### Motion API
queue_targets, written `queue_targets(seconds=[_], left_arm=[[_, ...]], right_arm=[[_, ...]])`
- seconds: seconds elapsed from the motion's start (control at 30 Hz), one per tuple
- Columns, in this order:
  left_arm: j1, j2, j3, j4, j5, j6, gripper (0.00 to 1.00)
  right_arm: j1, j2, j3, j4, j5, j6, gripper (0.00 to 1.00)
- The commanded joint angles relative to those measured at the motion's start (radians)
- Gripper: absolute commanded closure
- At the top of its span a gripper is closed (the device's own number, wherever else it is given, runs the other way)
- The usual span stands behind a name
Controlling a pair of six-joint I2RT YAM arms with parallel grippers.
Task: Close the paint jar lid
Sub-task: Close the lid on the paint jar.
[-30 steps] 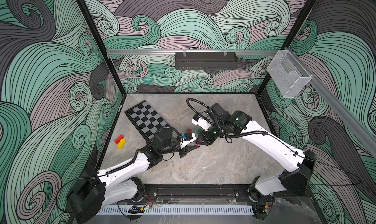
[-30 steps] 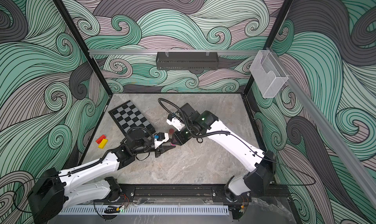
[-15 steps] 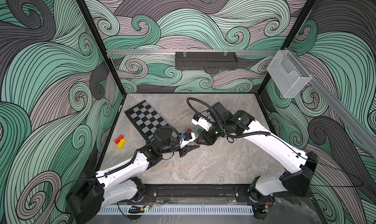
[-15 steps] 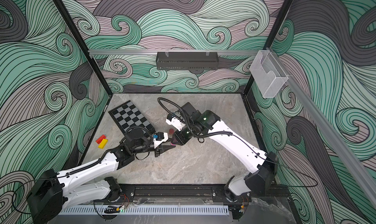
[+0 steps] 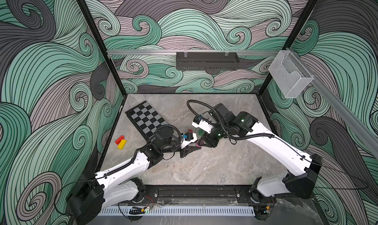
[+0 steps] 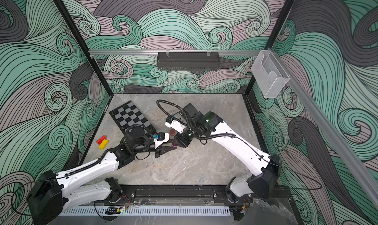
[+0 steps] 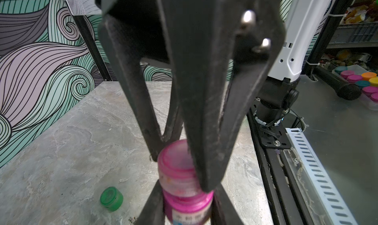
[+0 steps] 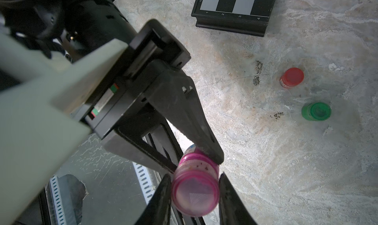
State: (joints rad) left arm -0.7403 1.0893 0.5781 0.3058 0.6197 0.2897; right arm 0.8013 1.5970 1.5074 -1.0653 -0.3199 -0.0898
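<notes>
Two grippers clamped on one small round magenta plastic paint jar [image 7: 187,205].
Its body is pinched between the jaws of the left gripper [image 8: 196,163]; its translucent pink round lid [image 8: 195,193], set on top, is squeezed by the right gripper [image 8: 194,188].

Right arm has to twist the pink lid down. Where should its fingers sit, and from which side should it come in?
Pinch the pink lid on two opposite points of its round side wall, coming in from the lid end along the jar's axis. The left gripper clamps the jar body lower down from the side, so only the top is free. The right gripper sits that way now.
</notes>
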Motion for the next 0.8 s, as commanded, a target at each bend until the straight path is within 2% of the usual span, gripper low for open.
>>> queue_targets(seconds=[0.0, 0.23, 0.43, 0.77], left_arm=[[-0.005, -0.004, 0.058, 0.033, 0.054, 0.029, 0.77], [-0.005, -0.001, 0.061, 0.036, 0.057, 0.029, 0.77], [-0.005, -0.007, 0.065, 0.044, 0.051, 0.028, 0.77], [-0.005, -0.021, 0.057, 0.062, 0.003, 0.03, 0.78]], right_arm=[[0.031, 0.032, -0.014, 0.092, -0.036, -0.06, 0.65], [0.055, 0.04, -0.015, 0.095, 0.037, -0.1, 0.64], [0.063, 0.043, -0.021, 0.1, 0.05, -0.094, 0.64], [0.064, 0.049, -0.03, 0.131, 0.105, 0.094, 0.63]])
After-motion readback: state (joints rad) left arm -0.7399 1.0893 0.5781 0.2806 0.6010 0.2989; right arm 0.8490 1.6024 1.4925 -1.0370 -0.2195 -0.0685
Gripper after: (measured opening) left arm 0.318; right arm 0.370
